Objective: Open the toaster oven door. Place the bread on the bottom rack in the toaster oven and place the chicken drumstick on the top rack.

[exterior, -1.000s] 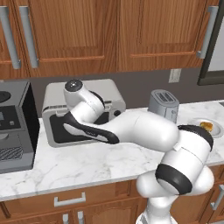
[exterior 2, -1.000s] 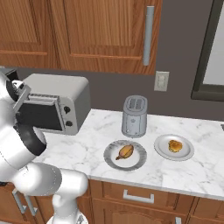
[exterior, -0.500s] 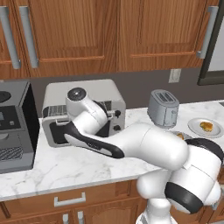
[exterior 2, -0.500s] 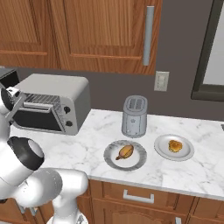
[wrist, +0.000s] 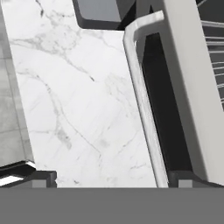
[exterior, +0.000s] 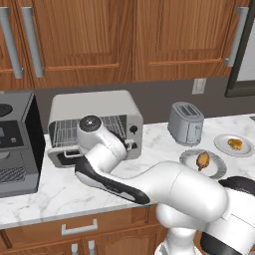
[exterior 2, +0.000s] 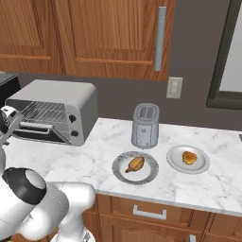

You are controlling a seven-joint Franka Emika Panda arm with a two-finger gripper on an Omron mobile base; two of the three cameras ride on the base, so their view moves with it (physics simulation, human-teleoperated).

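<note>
Your jaws are wide apart w/ the grey bar handle [wrist: 141, 100] just beside one; bump it & the glass door [exterior 2: 42, 131] could swing.

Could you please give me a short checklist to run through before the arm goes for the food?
1. Toaster oven door lowered: not yet, only partway.
2. Fingers free of the door handle: not yet, spread apart, handle between them.
3. Bread reachable on its plate: ok.
4. Chicken drumstick on its own plate: ok.
5. Bottom rack bare: cannot tell.
6. Toaster clear of the plates: ok, behind them.
</note>
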